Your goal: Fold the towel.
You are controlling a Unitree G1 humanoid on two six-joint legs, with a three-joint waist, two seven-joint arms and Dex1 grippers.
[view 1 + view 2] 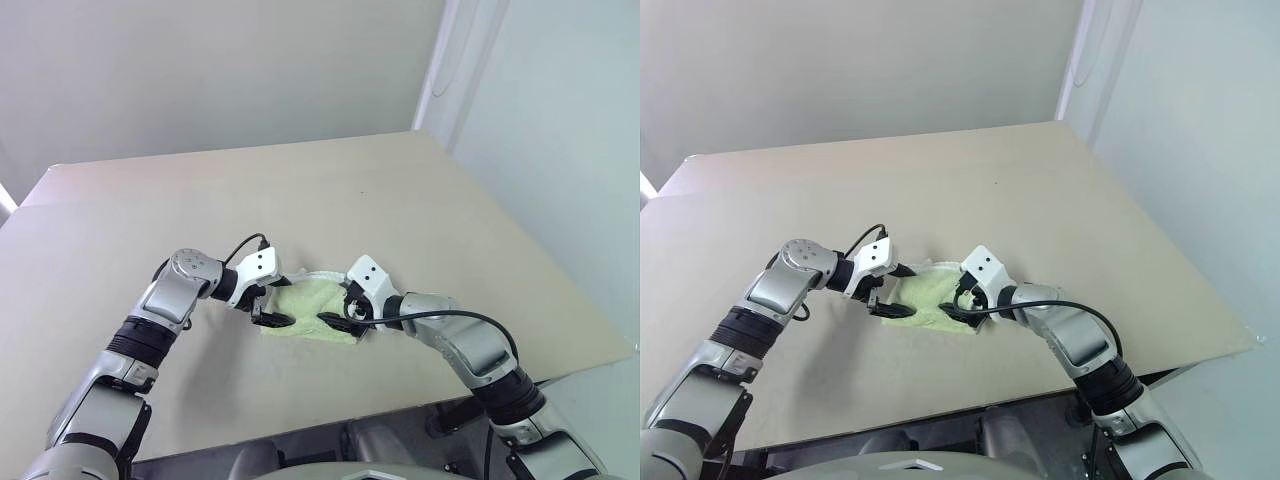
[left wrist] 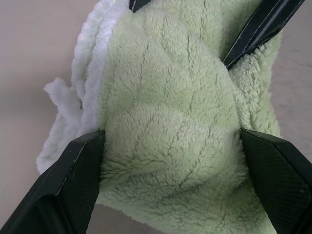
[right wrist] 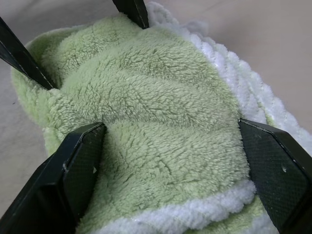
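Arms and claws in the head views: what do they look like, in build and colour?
Both arms are silver-grey metal segments with black ribbed joint bands. Each wrist carries a white boxy housing with small dark dots, and a black cable loops from it. The left claw and right claw each have two flat black fingers; the wrist views show finely textured inner faces.

The soft pale lime-green terry towel is fluffy green across its face, with a whitish, ribbed band of stitched edging along its border. It lies on a plain matte beige tabletop without any pattern. The left gripper and right gripper have black fingers with a fine woven texture, on white and silver-grey wrist housings.
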